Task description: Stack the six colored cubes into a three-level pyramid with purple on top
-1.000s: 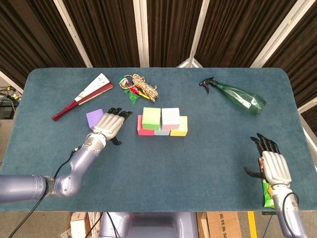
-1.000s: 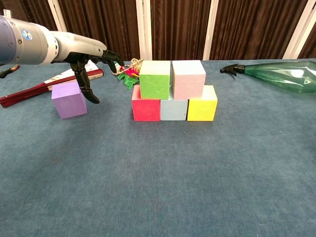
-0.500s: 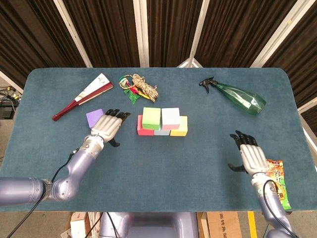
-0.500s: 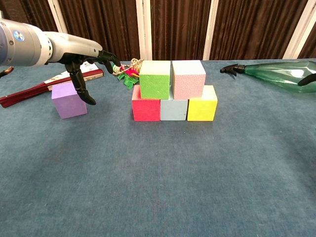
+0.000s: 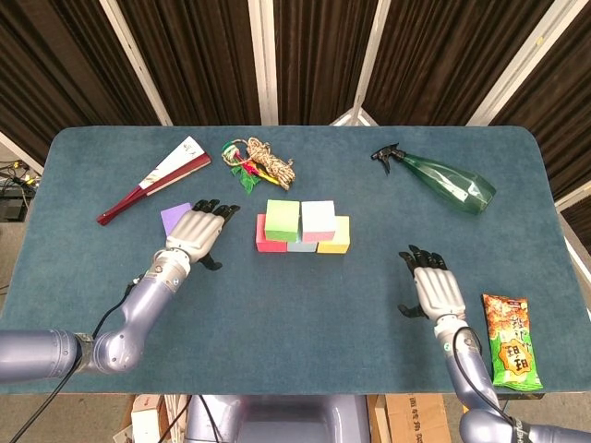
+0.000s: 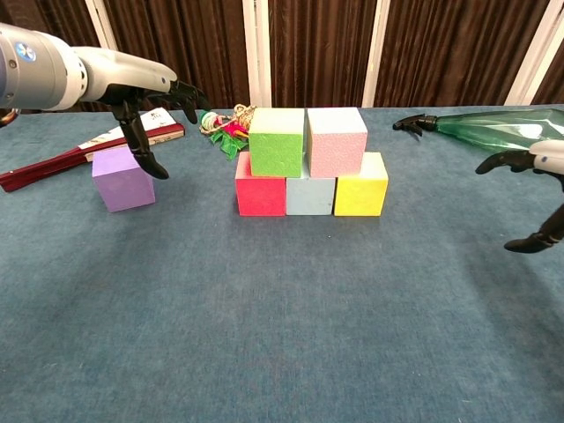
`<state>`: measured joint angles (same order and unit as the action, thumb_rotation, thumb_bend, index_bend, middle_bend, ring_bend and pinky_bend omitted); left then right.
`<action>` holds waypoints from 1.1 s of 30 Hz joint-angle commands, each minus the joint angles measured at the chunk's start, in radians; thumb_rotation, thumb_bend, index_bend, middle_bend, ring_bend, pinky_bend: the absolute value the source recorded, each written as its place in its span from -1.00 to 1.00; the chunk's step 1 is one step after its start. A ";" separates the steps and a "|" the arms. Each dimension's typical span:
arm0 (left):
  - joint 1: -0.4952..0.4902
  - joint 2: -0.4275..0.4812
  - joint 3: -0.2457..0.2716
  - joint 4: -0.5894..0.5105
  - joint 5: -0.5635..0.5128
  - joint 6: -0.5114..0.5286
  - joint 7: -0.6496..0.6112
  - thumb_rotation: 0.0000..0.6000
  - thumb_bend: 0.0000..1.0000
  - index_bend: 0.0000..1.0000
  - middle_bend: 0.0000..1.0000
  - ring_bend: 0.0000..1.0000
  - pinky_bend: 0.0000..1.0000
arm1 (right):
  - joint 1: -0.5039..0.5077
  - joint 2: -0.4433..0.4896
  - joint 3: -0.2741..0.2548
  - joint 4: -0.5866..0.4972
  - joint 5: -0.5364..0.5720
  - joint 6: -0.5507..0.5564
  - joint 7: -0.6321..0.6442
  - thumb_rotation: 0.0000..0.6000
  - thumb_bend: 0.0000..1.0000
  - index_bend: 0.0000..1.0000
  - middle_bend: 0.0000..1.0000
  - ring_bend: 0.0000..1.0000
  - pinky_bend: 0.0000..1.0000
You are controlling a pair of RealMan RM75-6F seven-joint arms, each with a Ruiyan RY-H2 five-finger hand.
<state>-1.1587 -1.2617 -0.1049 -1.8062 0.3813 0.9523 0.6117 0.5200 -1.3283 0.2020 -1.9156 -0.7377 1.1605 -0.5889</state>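
Teal table (image 5: 305, 305) | purple cube (image 6: 123, 178) (unstacked) under left hand (image 5: 192, 232) | both hands spread, empty; right hand (image 5: 434, 289)

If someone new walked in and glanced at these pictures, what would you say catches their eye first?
Most likely the half-built pyramid mid-table: a green cube and a pink cube sitting on a row of red cube, pale blue cube and yellow cube. Next, the purple cube alone to its left, with the left robot hand spread open just above it. The green spray bottle lies at the far right.
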 commanded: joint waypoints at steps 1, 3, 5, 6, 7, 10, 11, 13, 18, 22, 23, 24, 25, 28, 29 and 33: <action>0.000 0.003 0.000 -0.003 0.000 -0.003 0.000 1.00 -0.57 -0.88 -0.77 -1.00 -1.00 | 0.027 -0.020 0.013 -0.003 0.031 0.016 -0.027 1.00 -0.50 -0.72 -0.90 -0.90 -1.00; 0.000 0.003 0.003 -0.004 -0.001 -0.005 0.002 1.00 -0.57 -0.88 -0.77 -1.00 -1.00 | 0.044 -0.030 0.021 -0.005 0.053 0.025 -0.045 1.00 -0.50 -0.72 -0.90 -0.90 -1.00; 0.000 0.003 0.004 -0.004 -0.002 -0.005 0.004 1.00 -0.57 -0.88 -0.77 -1.00 -1.00 | 0.057 -0.039 0.029 -0.009 0.070 0.034 -0.055 1.00 -0.50 -0.72 -0.90 -0.90 -1.00; 0.000 0.002 0.004 -0.004 -0.003 -0.005 0.004 1.00 -0.57 -0.88 -0.77 -1.00 -1.00 | 0.064 -0.044 0.032 -0.013 0.080 0.040 -0.061 1.00 -0.50 -0.72 -0.90 -0.90 -1.00; 0.000 0.001 0.003 -0.004 -0.003 -0.004 0.003 1.00 -0.57 -0.88 -0.77 -1.00 -1.00 | 0.072 -0.050 0.035 -0.017 0.087 0.044 -0.069 1.00 -0.50 -0.72 -0.90 -0.90 -1.00; 0.001 0.000 0.002 -0.003 -0.002 -0.003 0.000 1.00 -0.57 -0.88 -0.77 -1.00 -1.00 | 0.101 -0.062 0.047 -0.031 0.114 0.057 -0.098 1.00 -0.50 -0.73 -0.90 -0.90 -1.00; 0.002 0.000 0.002 -0.003 -0.002 -0.002 0.000 1.00 -0.57 -0.88 -0.77 -1.00 -1.00 | 0.111 -0.067 0.054 -0.035 0.126 0.062 -0.106 1.00 -0.50 -0.72 -0.90 -0.90 -1.00; 0.001 0.000 0.003 -0.004 -0.004 -0.003 0.000 1.00 -0.57 -0.88 -0.77 -1.00 -1.00 | 0.132 -0.078 0.069 -0.041 0.148 0.072 -0.118 1.00 -0.50 -0.72 -0.90 -0.90 -1.00; 0.004 0.003 -0.002 -0.008 0.001 -0.002 -0.007 1.00 -0.57 -0.88 -0.77 -1.00 -1.00 | 0.168 -0.101 0.081 -0.042 0.184 0.078 -0.134 1.00 -0.50 -0.72 -0.90 -0.90 -1.00; 0.009 0.004 0.001 -0.009 0.002 -0.008 -0.014 1.00 -0.57 -0.88 -0.77 -1.00 -1.00 | 0.190 -0.115 0.089 -0.024 0.205 0.070 -0.127 1.00 -0.50 -0.73 -0.90 -0.90 -1.00; 0.010 0.004 0.001 -0.009 0.001 -0.010 -0.016 1.00 -0.57 -0.88 -0.77 -1.00 -1.00 | 0.197 -0.117 0.091 -0.020 0.211 0.071 -0.129 1.00 -0.50 -0.72 -0.90 -0.90 -1.00; 0.012 0.005 0.001 -0.008 0.000 -0.012 -0.019 1.00 -0.57 -0.88 -0.77 -1.00 -1.00 | 0.202 -0.120 0.093 -0.017 0.217 0.071 -0.130 1.00 -0.50 -0.72 -0.90 -0.90 -1.00; 0.013 0.006 -0.001 -0.008 0.000 -0.014 -0.023 1.00 -0.58 -0.88 -0.77 -1.00 -1.00 | 0.206 -0.122 0.094 -0.015 0.222 0.072 -0.130 1.00 -0.50 -0.73 -0.90 -0.90 -1.00; 0.016 0.009 -0.005 -0.010 0.002 -0.020 -0.035 1.00 -0.58 -0.88 -0.77 -1.00 -1.00 | 0.220 -0.128 0.096 -0.007 0.239 0.070 -0.130 1.00 -0.50 -0.73 -0.90 -0.90 -1.00; 0.017 0.010 -0.007 -0.010 0.004 -0.021 -0.039 1.00 -0.58 -0.88 -0.77 -1.00 -1.00 | 0.225 -0.130 0.097 -0.003 0.246 0.068 -0.130 1.00 -0.50 -0.73 -0.90 -0.90 -1.00; 0.017 0.010 -0.003 -0.011 0.010 -0.023 -0.037 1.00 -0.58 -0.88 -0.77 -1.00 -1.00 | 0.240 -0.137 0.101 0.011 0.263 0.063 -0.122 1.00 -0.50 -0.72 -0.90 -0.90 -1.00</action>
<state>-1.1415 -1.2518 -0.1084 -1.8167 0.3910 0.9293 0.5743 0.7588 -1.4643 0.3026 -1.9062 -0.4769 1.2248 -0.7129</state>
